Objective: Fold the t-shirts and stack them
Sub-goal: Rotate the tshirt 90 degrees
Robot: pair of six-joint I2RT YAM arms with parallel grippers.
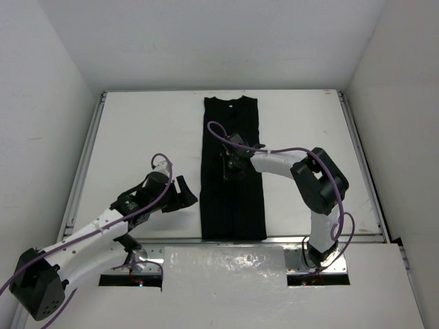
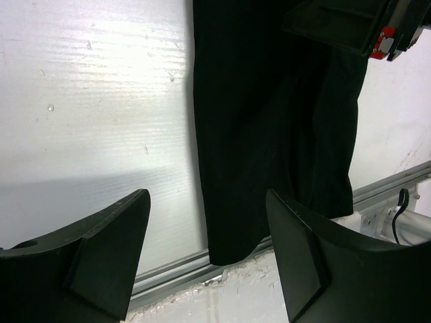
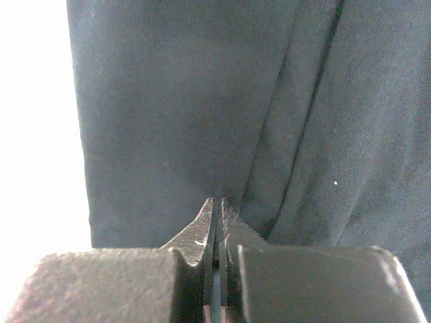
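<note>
At the centre of the table (image 1: 137, 137), the black t-shirt (image 1: 232, 205) lies flat as a long narrow strip, collar farthest. The right gripper (image 3: 217, 202), jaws closed, meets a crease at mid-length; the left gripper (image 1: 184, 193), spread wide, hovers beside the near left edge. Being soft and light, the cloth will probably sag, so the near hem corners are the best hold.

— What sort of place was it?
— A robotics lab cell: plain white panel walls (image 1: 48, 103) boxed in a white corrugated-plastic worktop (image 1: 144, 130) with aluminium edge rails (image 1: 84, 171), and purple cables (image 1: 281, 149) trailed over two white-and-black robot arms (image 1: 96, 233).
</note>
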